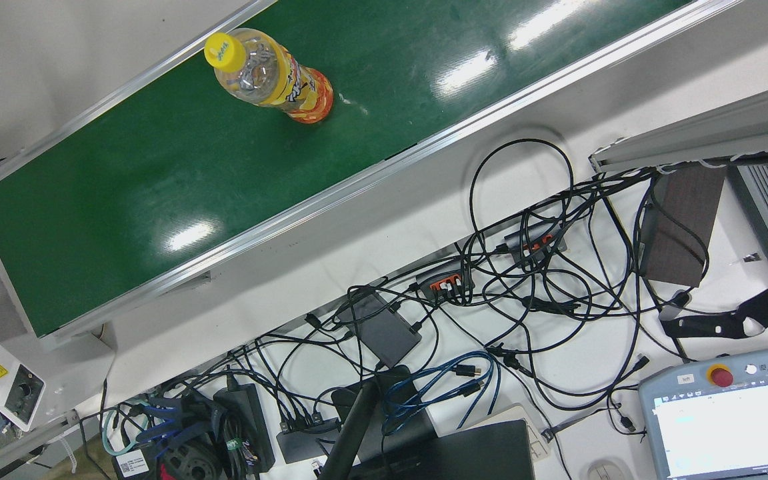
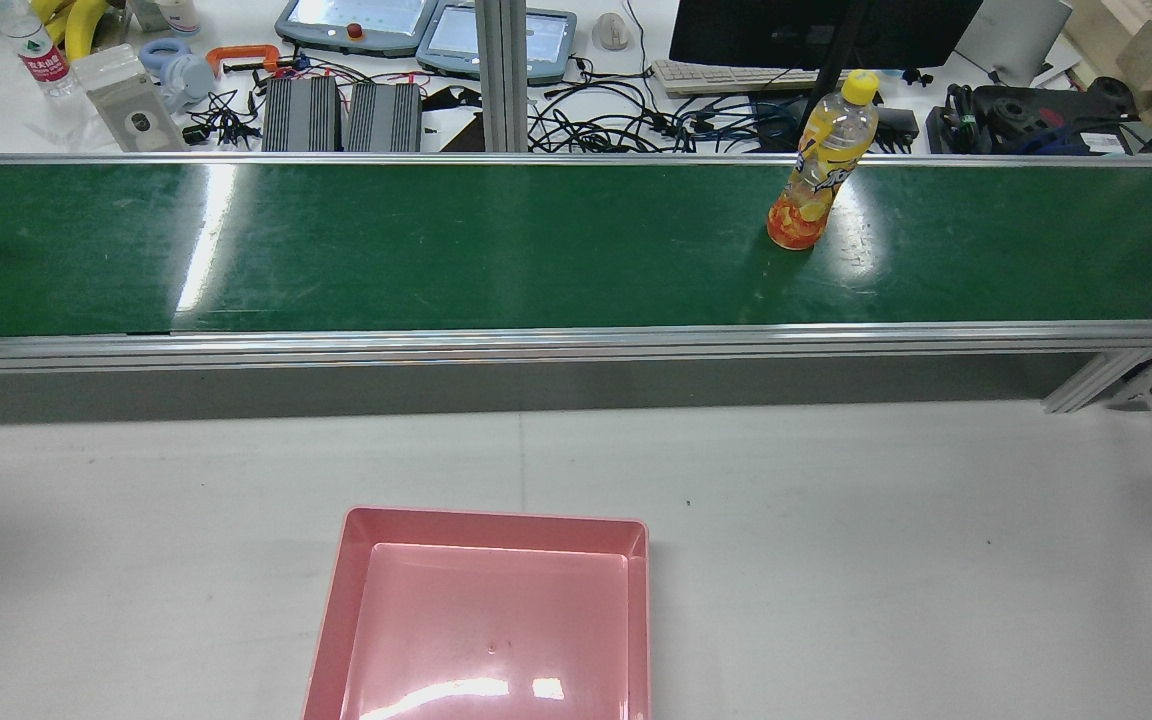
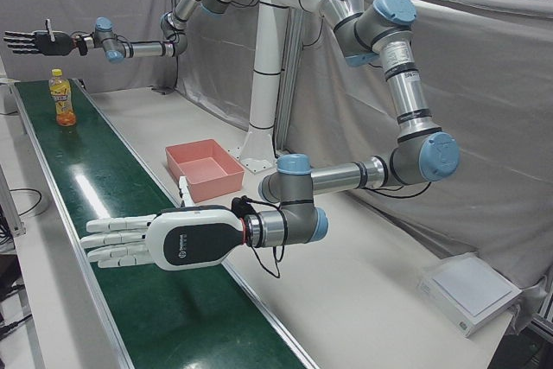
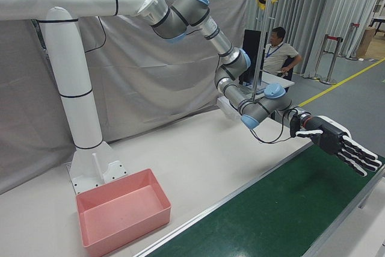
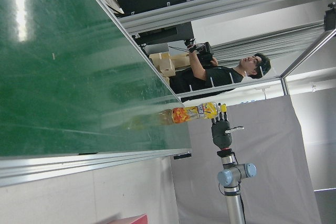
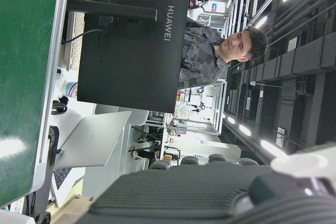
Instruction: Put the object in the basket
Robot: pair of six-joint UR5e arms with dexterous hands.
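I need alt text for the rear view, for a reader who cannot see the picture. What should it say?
A yellow-capped orange drink bottle stands upright on a long green conveyor belt, toward the right side. In front of the belt, an empty pink basket sits on a white table; no robot hand is visible.

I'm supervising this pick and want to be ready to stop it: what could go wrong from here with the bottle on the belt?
1. The bottle stands tall and upright on the green belt. The open right hand, not yet touching it, could tip it with a sideways nudge, and it might roll.
2. The pink basket sits on the table beyond the belt's raised rail. A low carry could catch the rail.
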